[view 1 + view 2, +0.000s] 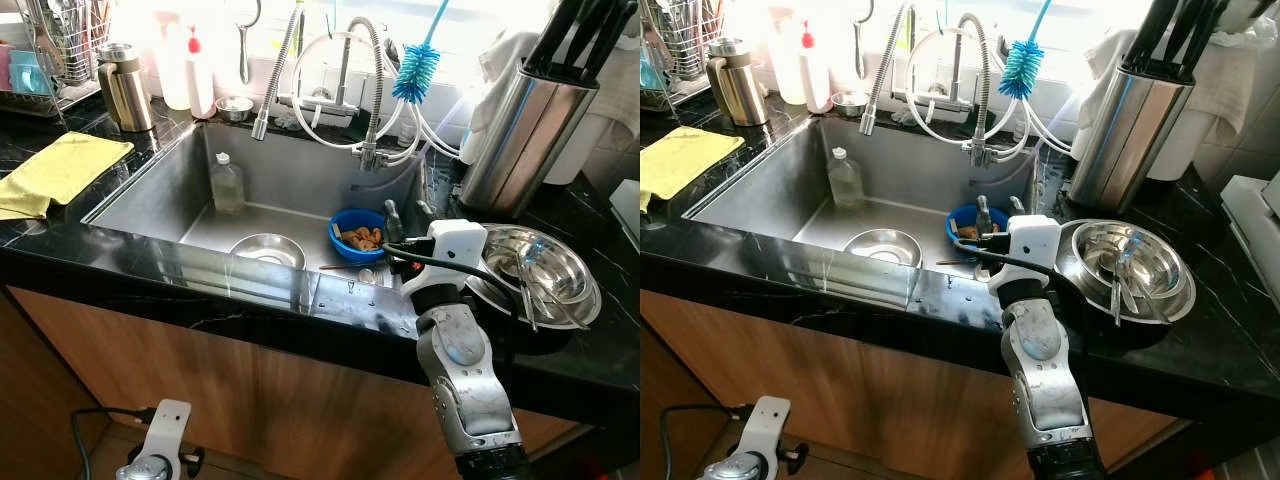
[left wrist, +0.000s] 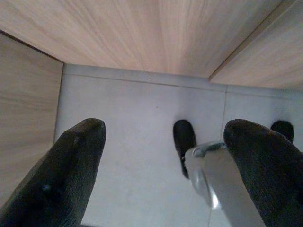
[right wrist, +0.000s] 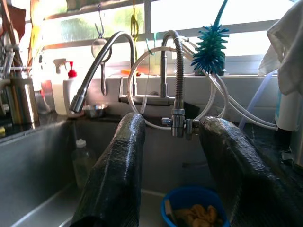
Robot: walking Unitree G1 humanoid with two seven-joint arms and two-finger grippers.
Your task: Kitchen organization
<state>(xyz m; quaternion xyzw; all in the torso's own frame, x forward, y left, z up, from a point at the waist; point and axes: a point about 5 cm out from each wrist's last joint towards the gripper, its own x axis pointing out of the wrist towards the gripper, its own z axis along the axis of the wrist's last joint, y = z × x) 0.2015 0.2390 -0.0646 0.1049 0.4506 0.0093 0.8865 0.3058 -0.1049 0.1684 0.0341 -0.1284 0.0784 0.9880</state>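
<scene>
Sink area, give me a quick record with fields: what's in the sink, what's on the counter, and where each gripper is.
in sink: blue bowl holding brown scraps, steel bowl, clear bottle upright
counter right of sink: stacked steel bowls, knife block
counter left of sink: yellow cloth, steel jug
right gripper: open, over the sink's front right corner, pointing at the tap
left gripper: open, hanging low by the cabinet, above the floor
</scene>
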